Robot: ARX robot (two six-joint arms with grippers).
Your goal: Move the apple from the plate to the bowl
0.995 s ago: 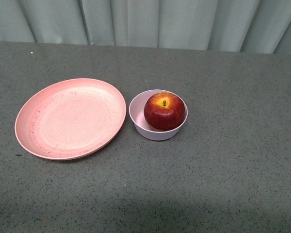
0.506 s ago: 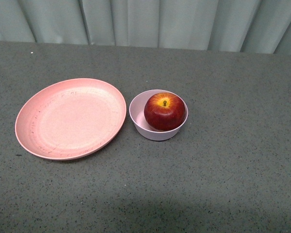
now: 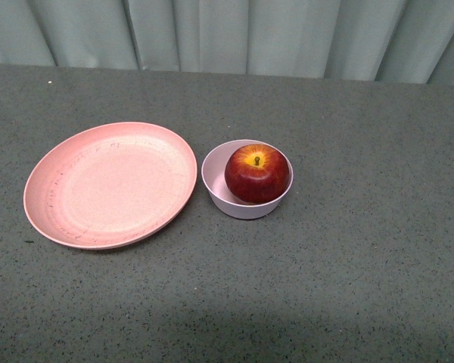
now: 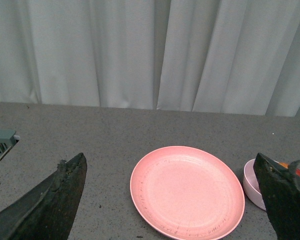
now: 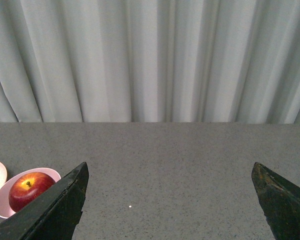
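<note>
Apple [image 3: 256, 173] sits inside the bowl [image 3: 214, 185], stem up, yellow patch on top, filling most of it. Plate [image 3: 110, 184] is bare, just left of the bowl, rims nearly touching. Both rest on the grey speckled counter [image 3: 348, 249], pale curtain [image 3: 234, 34] behind the bowl.

Left claw [image 4: 172, 200]: wide open, holding nothing, fingers [image 4: 50, 200] spread either side of the plate, well short of the bowl. Right claw [image 5: 170, 200]: wide open, nothing held, over bare counter to the right of the bowl. Neither arm shows in the front view.
</note>
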